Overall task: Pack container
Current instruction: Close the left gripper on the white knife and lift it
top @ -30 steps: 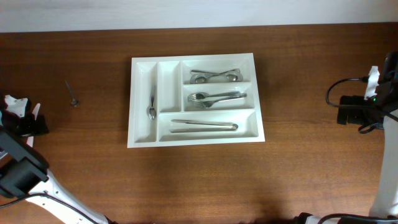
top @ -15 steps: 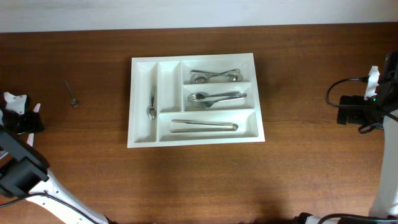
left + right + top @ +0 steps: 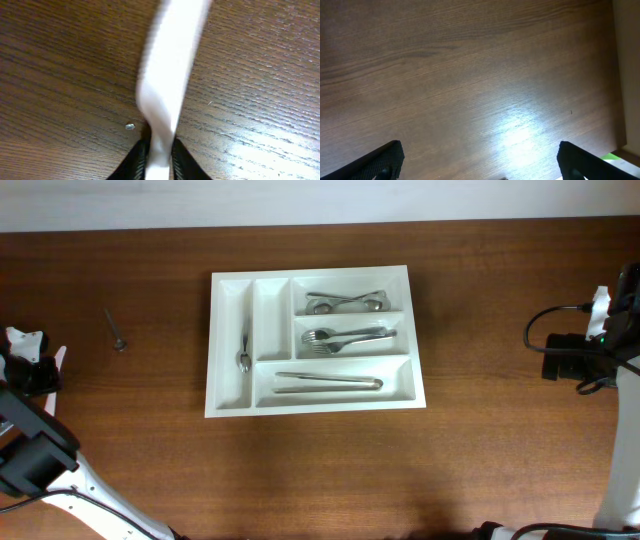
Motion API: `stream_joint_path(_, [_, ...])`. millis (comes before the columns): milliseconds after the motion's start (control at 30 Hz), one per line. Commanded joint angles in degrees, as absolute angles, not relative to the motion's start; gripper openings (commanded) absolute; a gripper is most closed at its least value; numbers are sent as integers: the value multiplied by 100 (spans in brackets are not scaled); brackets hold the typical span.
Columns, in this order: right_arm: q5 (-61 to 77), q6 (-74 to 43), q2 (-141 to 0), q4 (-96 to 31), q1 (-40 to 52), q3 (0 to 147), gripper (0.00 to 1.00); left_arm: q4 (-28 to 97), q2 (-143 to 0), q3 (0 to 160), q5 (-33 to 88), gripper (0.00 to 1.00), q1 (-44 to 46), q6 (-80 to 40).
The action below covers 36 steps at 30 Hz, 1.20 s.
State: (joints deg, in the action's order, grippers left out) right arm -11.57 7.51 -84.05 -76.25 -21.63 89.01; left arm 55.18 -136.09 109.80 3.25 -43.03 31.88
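L gripper: my jaws were pinched on the middle of a white strip. It was blurry, prob. plastic, couldn't tell what. R gripper stood wide open, nothing in it. Container sat mid-table, well apart from both.

Risk: I held the strip near its middle, so it could pivot or slip on the carry & catch the container's wall.

Vs a sec ago: L jaws had been apart, now closed; container hadn't moved.

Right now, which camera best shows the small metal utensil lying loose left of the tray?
Overhead: the utensil lies whole on the tabletop, apart from the tray. Neither wrist view shows it: left sees a white strip, right only tabletop.
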Motion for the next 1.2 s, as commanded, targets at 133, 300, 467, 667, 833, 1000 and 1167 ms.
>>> stream_joint_path(133, [-1249,701,-8298,-7623,-2182,8903,99,5485,-13950,10947,174,4,-4313,3218])
stream_joint_path(300, [-1249,701,-8298,-7623,-2182,8903,99,5518,-13948,11065,176,2,-4281,2943])
stream_joint_path(467, [-1249,698,-8298,-7623,-2182,8903,99,5841,-13948,11627,220,2,-4119,2633])
stream_joint_path(667, [-1249,701,-8298,-7623,-2182,8903,99,6694,-13948,12726,224,2,-3588,2617])
stream_joint_path(833, [-1249,701,-8298,-7623,-2182,8903,99,7098,-13948,13463,279,2,-2932,2543])
stream_joint_path(1000, [-1249,698,-8298,-7623,-2182,8903,99,7336,-13948,13979,283,2,-2165,1704])
stream_joint_path(1167, [-1249,701,-8298,-7623,-2182,8903,99,7647,-13948,14057,718,2,-1398,934])
